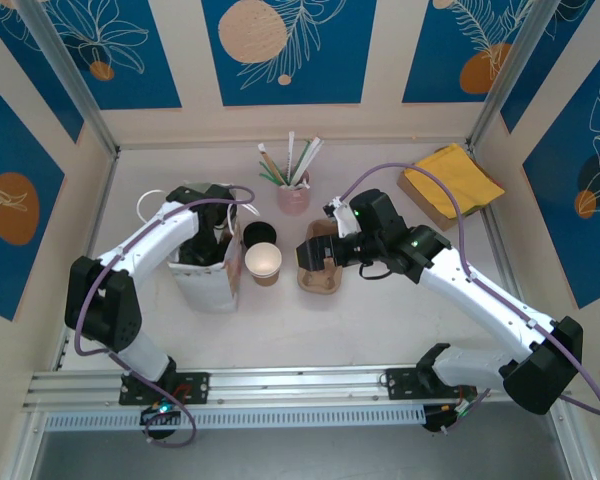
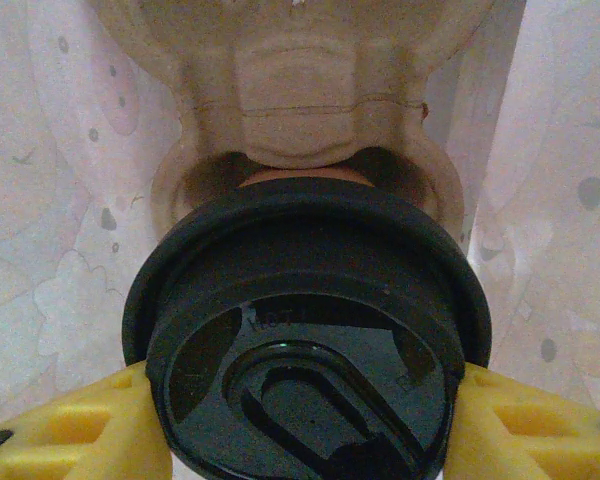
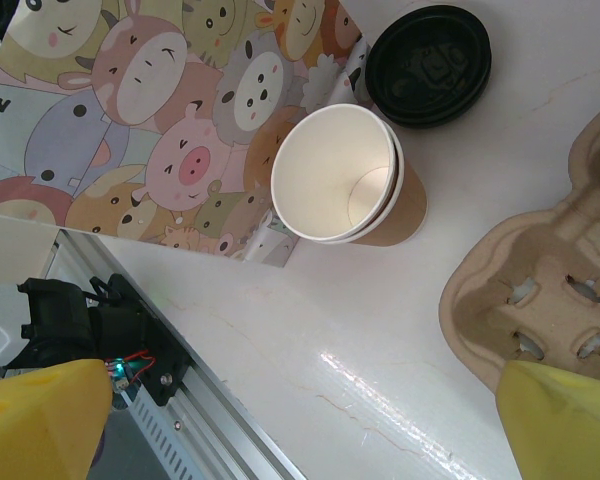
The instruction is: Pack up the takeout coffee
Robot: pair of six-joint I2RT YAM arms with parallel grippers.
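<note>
Currently: left hand is down inside the printed paper bag, its yellow fingers pinching the takeout coffee from either side, just under the rim of the black lid. The lid faces the wrist camera. The brown cup wall shows as a thin strip on the far side of the lid.

Beyond the cup, farther from the hand, a moulded pulp insert sits in the bag. Its socket ring curves around the cup's far end. Cannot tell whether the cup is seated in it. Pale bag walls close in on both sides of the hand.

Right hand is spread wide with nothing between its fingers. It hangs over the near end of the pulp carrier on the table; in the wrist view one fingertip lies over the carrier's edge.

Ahead of the right hand: nested open cups showing a pale inside. Just beyond them lies a loose black lid, apart from the cups. The bag's animal-print face stands beside the cups, on the side away from the carrier.

Farther from both hands: pink cup of stirrers and a yellow cloth.
</note>
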